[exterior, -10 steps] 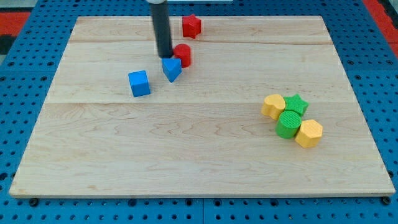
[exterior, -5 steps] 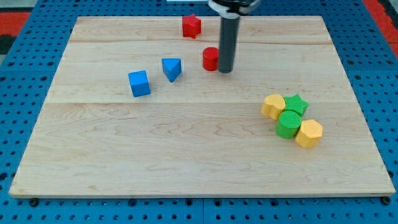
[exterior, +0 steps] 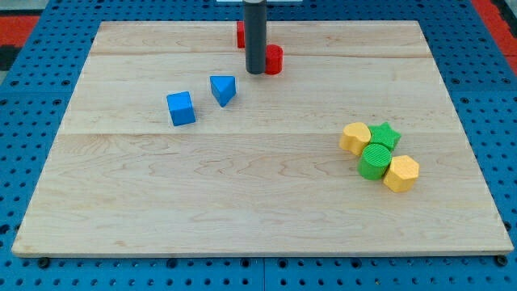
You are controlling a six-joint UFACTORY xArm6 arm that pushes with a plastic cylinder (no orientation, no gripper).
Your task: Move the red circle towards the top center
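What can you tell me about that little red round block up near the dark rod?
The red circle is a short, matte, plastic-looking cylinder lying flat on the wooden board near the view's top center. My tip stands against its left side, hiding that edge. Another red block, mostly hidden behind the rod, sits just beyond it.

my tip (exterior: 256, 72) touching red circle (exterior: 274, 59), wooden board (exterior: 258, 202)

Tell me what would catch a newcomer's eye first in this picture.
First, the dark rod near the view's top center: my tip sits just left of the red circle, with another red block half hidden behind the rod. Next, the tight yellow and green cluster at the view's right, and two blue blocks left of center.
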